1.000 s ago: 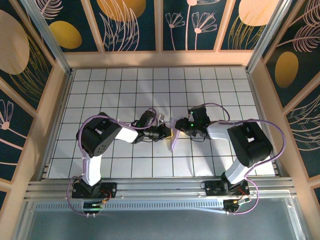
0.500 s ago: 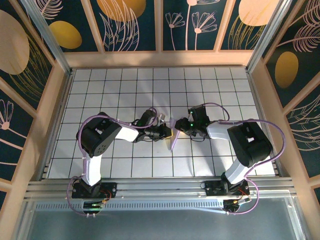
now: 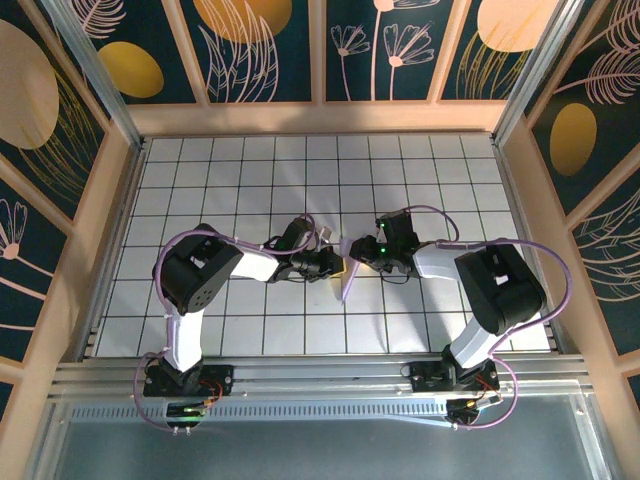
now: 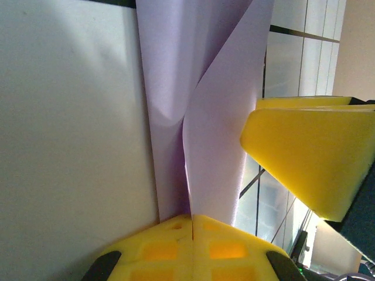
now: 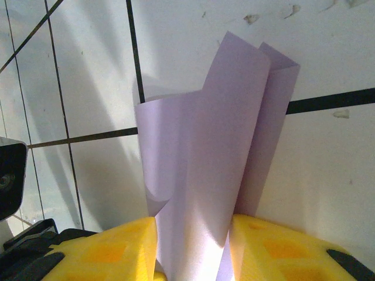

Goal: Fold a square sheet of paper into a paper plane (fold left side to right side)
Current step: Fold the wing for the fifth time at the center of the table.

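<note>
Left gripper (image 4: 192, 220): pinched shut on the edge of the folded lavender paper sheet (image 4: 214, 134).
Right gripper (image 5: 193, 234): narrow, sheet upright between its fingers, touching both.

My left gripper (image 3: 336, 266), clamped on the square sheet of paper (image 3: 349, 282), holds still by my right gripper (image 3: 363, 252).

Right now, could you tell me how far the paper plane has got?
Done: the lavender-purple sheet of paper is doubled over into loose, curling layers. In hand: the left gripper is shut on it; the right gripper straddles it. Left: no pointed dart shape yet, so nose and wing folds remain.
</note>
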